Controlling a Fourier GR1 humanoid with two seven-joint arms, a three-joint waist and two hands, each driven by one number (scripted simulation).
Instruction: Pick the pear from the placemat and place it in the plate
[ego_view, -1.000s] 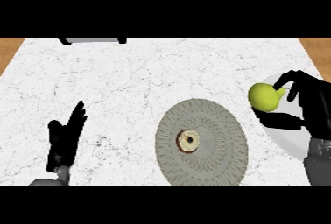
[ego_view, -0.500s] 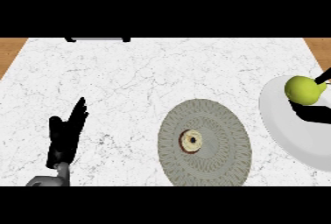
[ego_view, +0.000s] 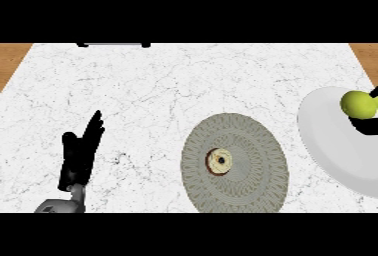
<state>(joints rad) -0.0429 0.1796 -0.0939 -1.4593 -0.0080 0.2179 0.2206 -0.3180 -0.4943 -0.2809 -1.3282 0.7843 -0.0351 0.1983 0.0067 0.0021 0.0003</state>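
Note:
The yellow-green pear (ego_view: 359, 103) is over the upper part of the white plate (ego_view: 328, 145) at the right edge of the head view. My right hand (ego_view: 365, 125) is mostly cut off by that edge; black fingers show under the pear and at its upper right, curled round it. The round grey placemat (ego_view: 251, 170) lies mid-counter to the left of the plate, with nothing of the pear on it. My left hand (ego_view: 80, 156) rests open at the lower left, fingers pointing up, far from the pear.
A small round brown-and-cream piece (ego_view: 219, 161) sits at the placemat's centre. A dark object (ego_view: 114, 44) lies at the counter's far edge. Wooden strips (ego_view: 13, 57) show past the white marble counter (ego_view: 184, 85) at both upper corners.
The pear has travelled right with my right hand, from beside the placemat to above the plate. The hand has slid mostly out of view. My left hand has barely moved.

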